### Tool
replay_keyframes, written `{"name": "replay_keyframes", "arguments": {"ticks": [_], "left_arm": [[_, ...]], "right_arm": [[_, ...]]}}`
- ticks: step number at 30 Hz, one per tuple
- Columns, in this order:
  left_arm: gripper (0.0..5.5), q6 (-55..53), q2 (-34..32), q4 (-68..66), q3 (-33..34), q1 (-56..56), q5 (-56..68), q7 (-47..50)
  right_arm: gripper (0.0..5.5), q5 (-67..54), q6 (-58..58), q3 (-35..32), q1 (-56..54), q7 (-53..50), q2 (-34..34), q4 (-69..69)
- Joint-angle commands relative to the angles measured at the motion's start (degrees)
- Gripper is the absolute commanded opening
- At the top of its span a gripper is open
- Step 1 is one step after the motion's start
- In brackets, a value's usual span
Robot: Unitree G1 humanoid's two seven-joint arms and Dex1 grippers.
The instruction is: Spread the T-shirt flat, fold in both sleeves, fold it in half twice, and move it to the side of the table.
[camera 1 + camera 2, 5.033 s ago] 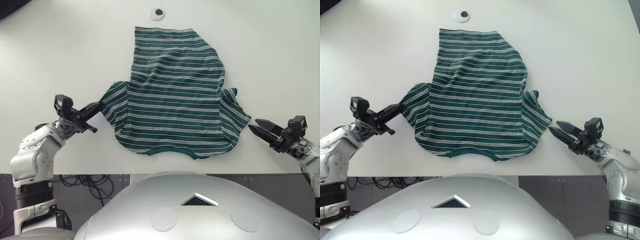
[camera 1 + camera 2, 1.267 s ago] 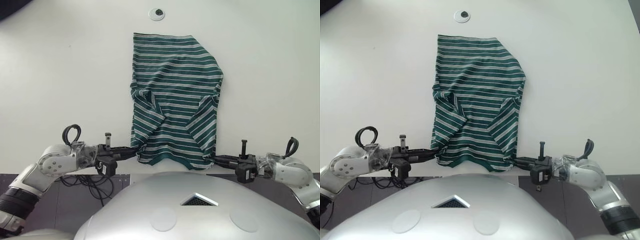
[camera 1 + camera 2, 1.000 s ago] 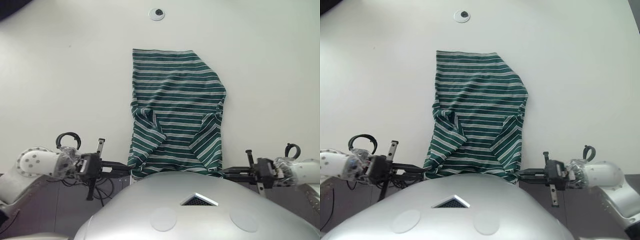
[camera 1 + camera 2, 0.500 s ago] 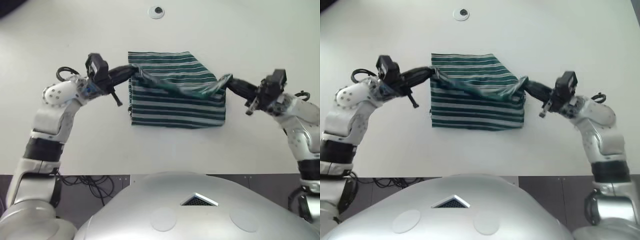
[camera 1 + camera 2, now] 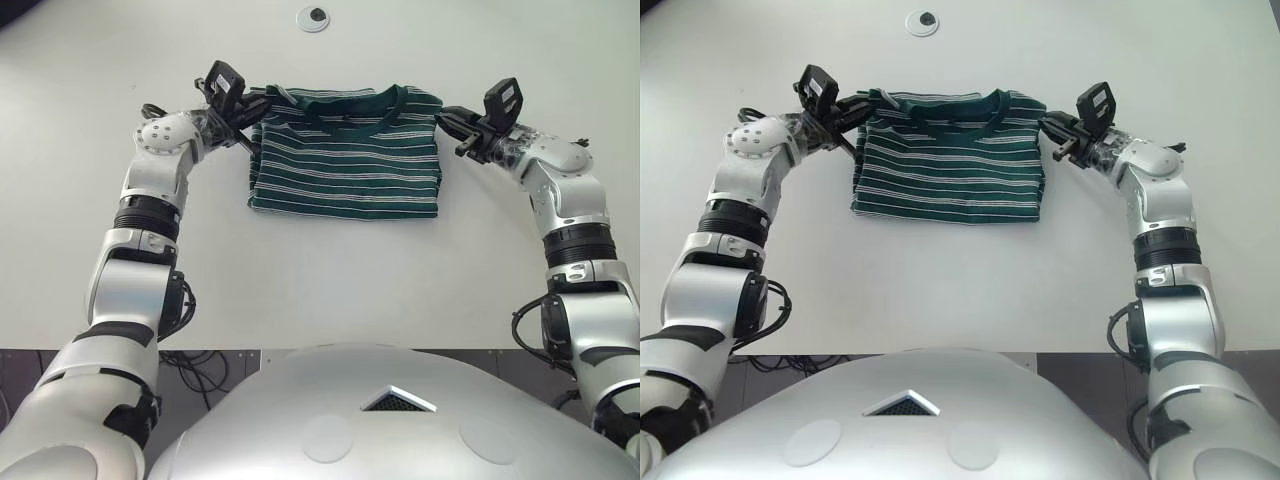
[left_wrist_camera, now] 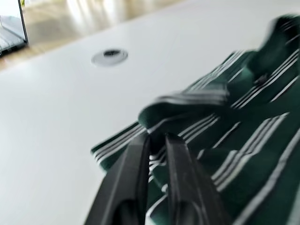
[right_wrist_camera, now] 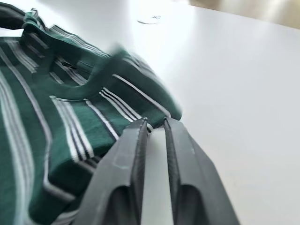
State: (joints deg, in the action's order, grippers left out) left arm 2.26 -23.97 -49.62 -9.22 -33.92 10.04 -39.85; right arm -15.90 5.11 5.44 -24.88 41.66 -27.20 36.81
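Now, largest first. We see the white table (image 5: 320,260) carrying the green striped T-shirt (image 5: 345,170), which lies on the table's far middle part as a folded rectangle. Its sleeves are tucked in and its collar is uppermost along the far edge.

The left gripper (image 5: 260,106) is at the shirt's far left corner. Its jaws are narrow, and the left wrist view shows striped cloth pinched between them.

The right gripper (image 5: 446,120) is at the far right corner. Its jaws are likewise narrow, but empty, just off the shoulder's corner.

A small round grommet (image 5: 314,17) sits in the tabletop beyond the shirt, apart from it.
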Motion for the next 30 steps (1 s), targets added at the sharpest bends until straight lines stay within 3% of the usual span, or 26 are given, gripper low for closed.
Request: {"name": "replay_keyframes", "arguments": {"ticks": [1,3,6,9,12,15,18,21,23,27,30], "left_arm": [[1.07,-2.97,0.24,-7.61,6.40,-6.54,1.39,3.78],[1.26,-2.58,0.24,-8.45,8.67,-7.94,2.00,3.50],[1.26,3.63,-1.24,-0.83,7.34,-3.65,0.07,-1.61],[1.26,13.16,-4.65,13.01,0.72,5.56,-5.43,-9.46],[1.26,23.38,-9.50,19.33,-6.74,9.84,-19.62,-6.80],[1.26,33.14,-15.01,19.28,-16.78,8.07,-43.26,4.21],[1.26,36.92,-16.96,15.44,-25.05,3.28,-58.12,9.95],[1.26,36.36,-14.84,7.03,-34.58,-7.04,-72.86,19.03],[1.26,34.90,-11.61,0.68,-41.49,-14.87,-81.95,27.23],[1.26,32.88,-3.63,-7.54,-51.42,-28.29,-93.32,45.28],[1.26,30.27,-0.66,-9.38,-55.17,-33.40,-98.07,62.58]], "right_arm": [[1.32,2.13,-2.13,-2.87,-5.40,-3.43,1.72,7.28],[1.60,2.35,-4.57,-2.96,-4.32,-1.98,1.96,5.14],[1.60,12.12,-20.92,1.39,1.56,-4.12,-0.48,-4.65],[1.60,22.98,-31.04,5.55,5.78,-6.40,-3.71,-11.76],[1.60,34.91,-36.05,10.11,6.24,-8.41,-7.70,-13.41],[1.60,43.33,-36.99,15.41,6.51,-5.99,-10.96,-13.27],[1.60,42.58,-33.39,19.14,9.70,4.16,-12.45,-18.10],[1.60,29.81,-23.62,25.03,14.80,21.38,-13.06,-31.29],[1.60,25.08,-18.83,28.76,15.05,27.01,-11.52,-38.29],[1.60,23.14,-12.83,33.99,10.71,25.17,-1.13,-42.28],[1.60,24.53,-11.54,29.12,6.40,13.08,7.50,-37.48]]}}
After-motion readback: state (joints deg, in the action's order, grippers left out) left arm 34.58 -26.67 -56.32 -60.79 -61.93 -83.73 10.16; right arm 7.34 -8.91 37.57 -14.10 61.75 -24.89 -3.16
